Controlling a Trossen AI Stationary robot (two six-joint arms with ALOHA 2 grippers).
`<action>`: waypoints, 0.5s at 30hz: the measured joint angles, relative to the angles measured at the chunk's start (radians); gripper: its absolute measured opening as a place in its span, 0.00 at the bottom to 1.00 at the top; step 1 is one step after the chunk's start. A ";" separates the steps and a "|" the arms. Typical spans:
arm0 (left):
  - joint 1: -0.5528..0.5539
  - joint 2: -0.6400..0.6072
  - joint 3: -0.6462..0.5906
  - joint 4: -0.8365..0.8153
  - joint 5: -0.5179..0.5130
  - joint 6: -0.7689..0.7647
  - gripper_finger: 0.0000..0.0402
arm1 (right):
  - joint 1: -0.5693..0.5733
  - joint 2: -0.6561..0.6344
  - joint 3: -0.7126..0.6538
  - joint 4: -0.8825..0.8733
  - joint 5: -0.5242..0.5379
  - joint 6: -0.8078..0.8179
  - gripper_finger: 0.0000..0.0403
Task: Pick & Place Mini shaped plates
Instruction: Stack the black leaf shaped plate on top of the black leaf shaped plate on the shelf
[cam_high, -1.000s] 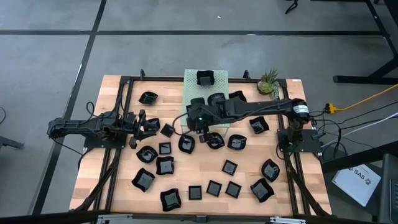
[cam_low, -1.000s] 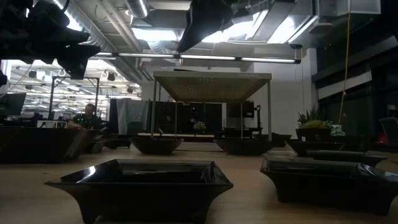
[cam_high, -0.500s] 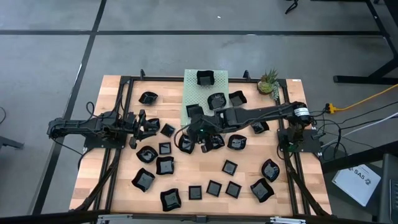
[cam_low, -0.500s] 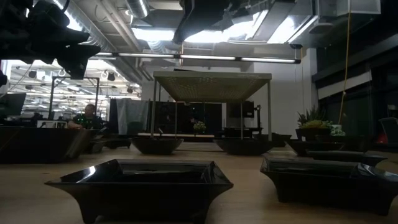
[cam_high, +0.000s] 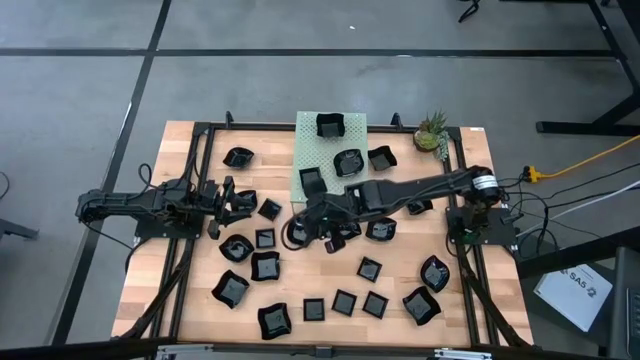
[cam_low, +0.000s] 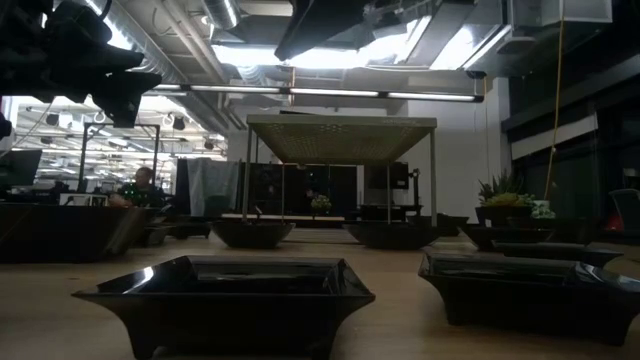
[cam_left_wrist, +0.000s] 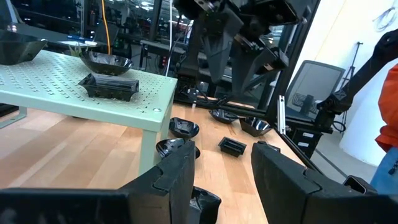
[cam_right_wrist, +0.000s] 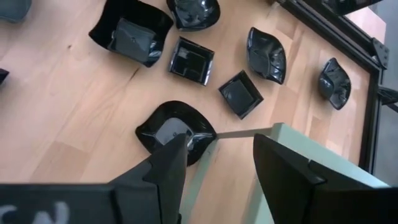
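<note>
From above I see the pale green perforated metal box (cam_high: 332, 150) standing upside down like a little table at the far middle of the wooden table (cam_high: 180, 300). Three glossy black mini shaped plates rest on its top: a square one (cam_high: 329, 125) at the far edge, a round wavy one (cam_high: 347, 162), and a square one at the near left corner (cam_high: 312, 180). The other black mini plates (cam_high: 344, 302) lie scattered over the bare wood, singly and mostly apart.

My right gripper (cam_high: 322, 222) reaches across the table to just in front of the box's near edge, fingers spread apart and gripping nothing. Through its wrist camera I look down between the two dark fingers (cam_right_wrist: 166, 163) at a wavy-rimmed black plate (cam_right_wrist: 176, 132) lying on the wood just beside the box's leg, directly below the gap between the fingers; I cannot tell whether they touch it.

My left gripper (cam_high: 240, 205) waits well above the left side, fingers parted and empty, with a small square plate (cam_high: 268, 209) just beside it.
</note>
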 joint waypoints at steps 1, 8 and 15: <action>0.000 0.000 0.000 0.000 0.000 0.000 0.38 | 0.002 0.002 0.000 0.000 0.000 0.000 0.45; 0.000 0.000 0.000 0.000 0.000 0.000 0.38 | 0.003 0.037 0.000 0.014 -0.077 -0.026 0.45; 0.000 0.000 0.000 0.000 0.000 0.000 0.38 | 0.003 0.073 0.000 0.049 -0.086 -0.081 0.45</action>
